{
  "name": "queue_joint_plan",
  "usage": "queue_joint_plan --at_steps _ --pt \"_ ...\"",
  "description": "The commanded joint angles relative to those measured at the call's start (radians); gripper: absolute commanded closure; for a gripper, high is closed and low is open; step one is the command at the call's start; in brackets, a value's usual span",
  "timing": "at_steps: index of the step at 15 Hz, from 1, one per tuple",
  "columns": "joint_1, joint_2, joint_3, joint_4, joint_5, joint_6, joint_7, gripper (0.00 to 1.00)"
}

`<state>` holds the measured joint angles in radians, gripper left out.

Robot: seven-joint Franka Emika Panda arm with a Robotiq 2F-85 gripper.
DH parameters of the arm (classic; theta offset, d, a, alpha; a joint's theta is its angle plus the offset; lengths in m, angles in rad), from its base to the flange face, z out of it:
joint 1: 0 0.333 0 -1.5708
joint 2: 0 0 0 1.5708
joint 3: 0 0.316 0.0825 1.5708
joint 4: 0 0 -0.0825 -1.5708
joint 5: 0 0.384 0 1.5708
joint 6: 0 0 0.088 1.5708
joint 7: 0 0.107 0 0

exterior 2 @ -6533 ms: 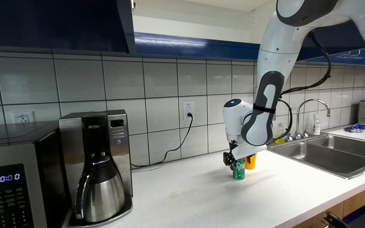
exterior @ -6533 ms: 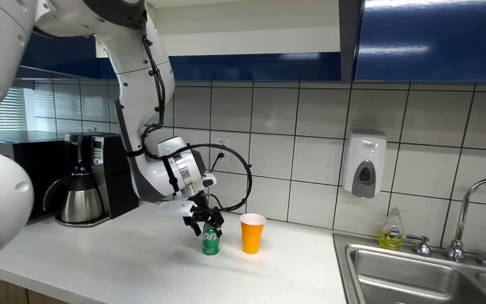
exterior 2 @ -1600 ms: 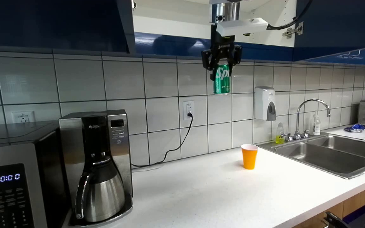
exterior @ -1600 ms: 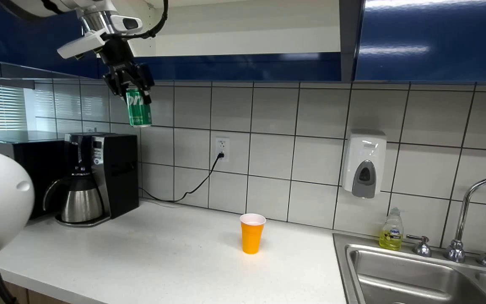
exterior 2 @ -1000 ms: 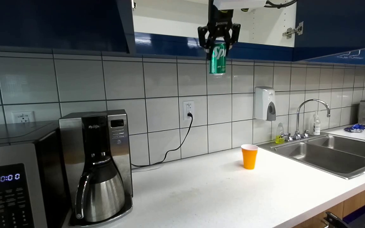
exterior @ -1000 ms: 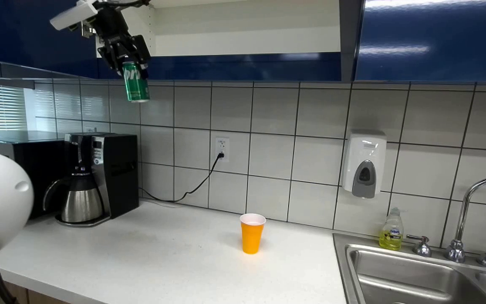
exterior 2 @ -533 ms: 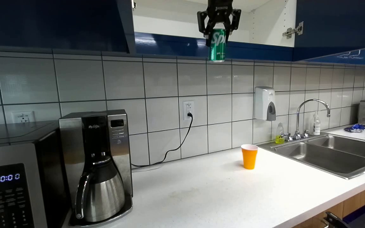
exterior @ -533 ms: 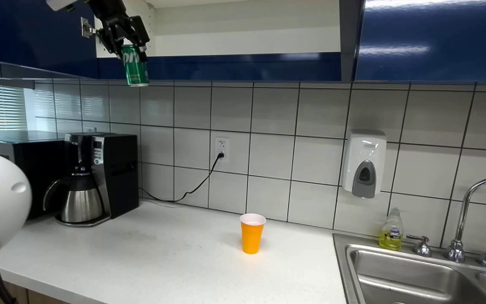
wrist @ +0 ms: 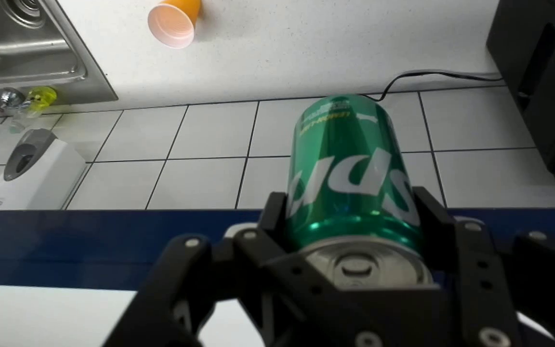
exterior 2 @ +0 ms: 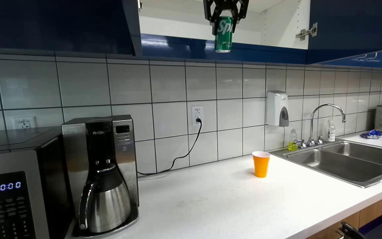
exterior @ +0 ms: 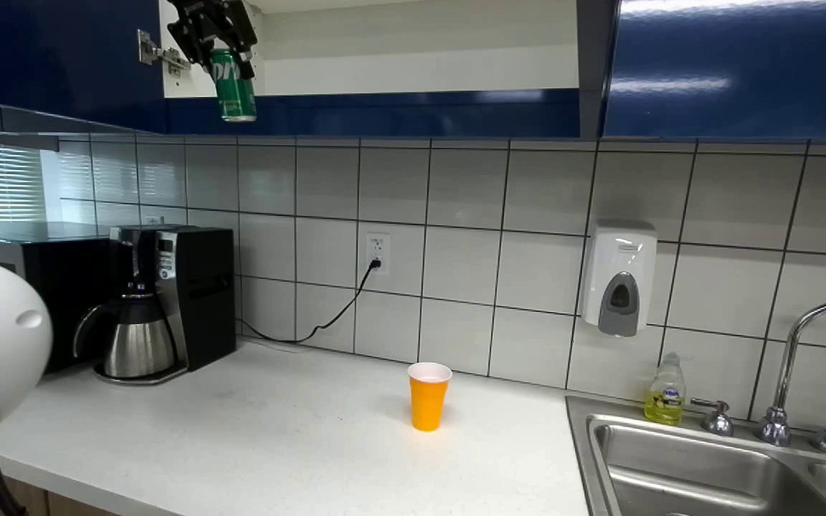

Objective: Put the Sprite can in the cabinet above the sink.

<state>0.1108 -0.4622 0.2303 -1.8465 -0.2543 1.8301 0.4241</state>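
My gripper (wrist: 352, 205) is shut on the green Sprite can (wrist: 350, 164), its black fingers pressing both sides near the silvery top. In both exterior views the can hangs in the air, bottom down and slightly tilted. It overlaps the blue lower strip of the cabinet (exterior: 420, 68), with its top at the height of the opening and its base lower than the strip's upper edge. The cabinet stands open, pale cream inside. The wrist view has the blue strip behind the can. Down at the right of an exterior view lies the steel sink (exterior: 580, 430).
An open blue door (exterior: 54, 64) on a metal hinge (exterior 2: 307, 32) borders the opening's side. An orange cup (exterior: 427, 398) stands on the white counter (exterior 2: 211, 205). A coffee maker (exterior 2: 98, 172) and a microwave (exterior 2: 8, 186) occupy the counter's end. A soap dispenser (exterior: 619, 279) is on the tiled wall.
Earlier the can stood on the counter beside the orange cup with the gripper around its top. It has since been lifted, and over the last second it rose further, up to the cabinet's lower strip.
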Motion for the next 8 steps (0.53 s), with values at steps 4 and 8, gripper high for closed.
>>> queue_joint_plan --at_steps 4,8 --pt "-0.038 0.094 0.041 0.198 -0.007 -0.091 0.025 0.6" --pt "-0.035 0.137 0.05 0.279 -0.015 -0.119 0.036 0.6"
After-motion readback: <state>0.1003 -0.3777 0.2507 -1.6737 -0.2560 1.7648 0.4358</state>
